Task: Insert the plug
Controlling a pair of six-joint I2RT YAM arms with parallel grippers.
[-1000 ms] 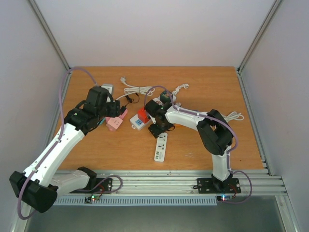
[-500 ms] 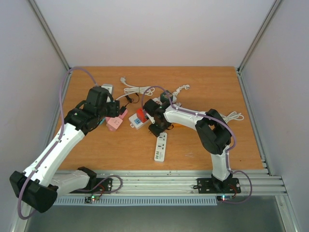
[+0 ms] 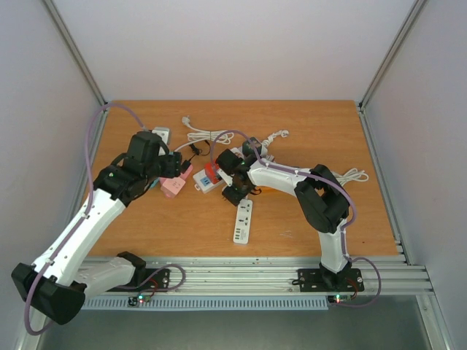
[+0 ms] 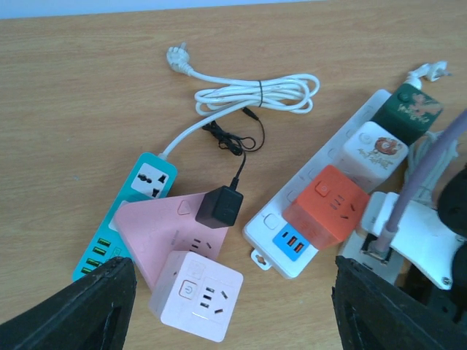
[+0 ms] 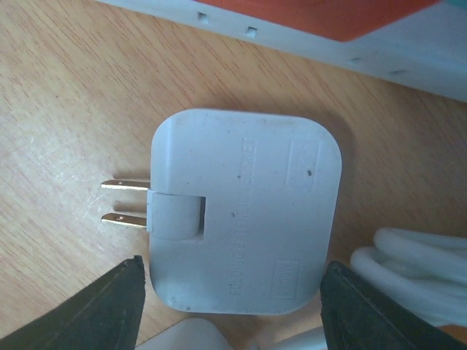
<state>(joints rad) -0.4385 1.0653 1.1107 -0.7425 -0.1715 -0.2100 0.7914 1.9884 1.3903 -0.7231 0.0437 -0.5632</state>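
A white plug adapter (image 5: 244,211) lies flat on the wooden table, its two gold prongs (image 5: 124,202) pointing left. My right gripper (image 5: 233,292) is open and straddles it, one finger on each side, not touching it. In the top view this gripper (image 3: 235,192) sits just below the white power strip (image 4: 268,230) carrying an orange cube (image 4: 325,208). My left gripper (image 4: 233,299) is open and empty above a pink cube socket (image 4: 195,295) and a pink power strip (image 4: 157,226) holding a black adapter (image 4: 219,207).
A teal power strip (image 4: 152,176) lies under the pink one. A coiled white cable (image 4: 255,91) lies behind. A second white strip (image 3: 244,222) lies near the front, and a white cable (image 3: 354,175) at the right.
My right gripper has shifted a little to the left and back, and the white strip with the orange cube has slid slightly left. My left arm has barely moved.
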